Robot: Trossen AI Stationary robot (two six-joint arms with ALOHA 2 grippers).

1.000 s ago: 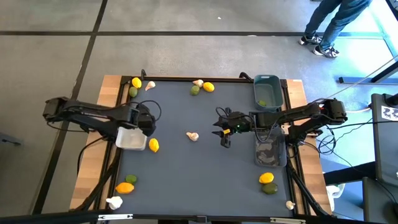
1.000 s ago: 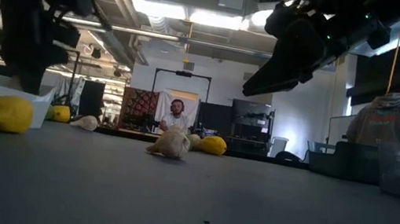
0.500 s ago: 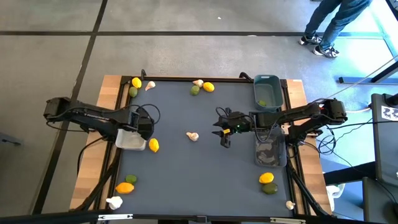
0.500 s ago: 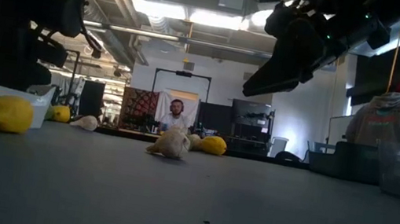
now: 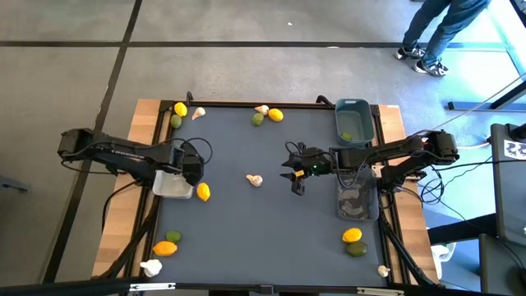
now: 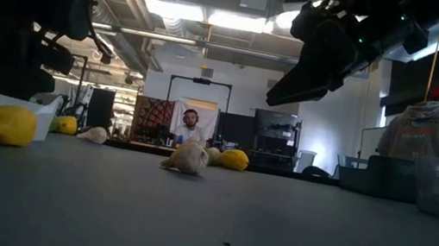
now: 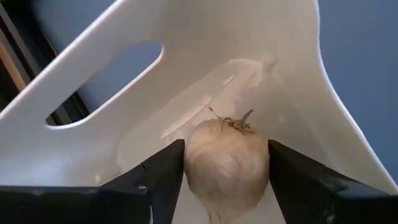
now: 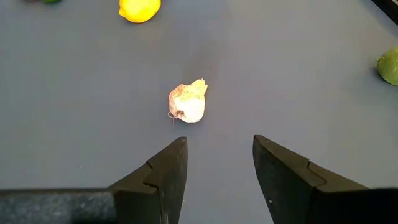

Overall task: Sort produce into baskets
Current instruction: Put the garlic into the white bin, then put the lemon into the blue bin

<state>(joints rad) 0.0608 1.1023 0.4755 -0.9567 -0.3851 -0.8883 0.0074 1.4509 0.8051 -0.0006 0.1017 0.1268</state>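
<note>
My left gripper [image 5: 184, 171] points down into the white basket [image 5: 171, 186] at the table's left edge, with an off-white garlic bulb [image 7: 227, 163] between its fingers. My right gripper [image 5: 294, 178] hangs open above the table's middle right, with nothing between its fingers. Another garlic bulb [image 8: 186, 102] lies on the mat just ahead of it, toward the left [image 5: 255, 179]. A lemon [image 5: 203, 191] lies on the mat against the white basket's right side. The blue-grey basket [image 5: 353, 122] at the far right holds a lime [image 5: 347, 136]. The dark grey basket [image 5: 356, 202] stands nearer, under the right arm. My left gripper pinches the garlic bulb by its two opposite sides [image 7: 191, 163] between both fingers, slanting steeply down from above. The bulb's rooty end [image 7: 231, 123] points away from the wrist, toward the basket's floor. Whether the bulb rests on the floor cannot be told.
Loose produce lies around the mat's rim: a lemon, lime and garlic at the far left [image 5: 180, 109], another group at the far middle [image 5: 268, 115], one at the near left [image 5: 166, 247], one at the near right [image 5: 353, 238]. People show in the room beyond.
My left gripper has sunk lower into the white basket. The right arm has not moved.
</note>
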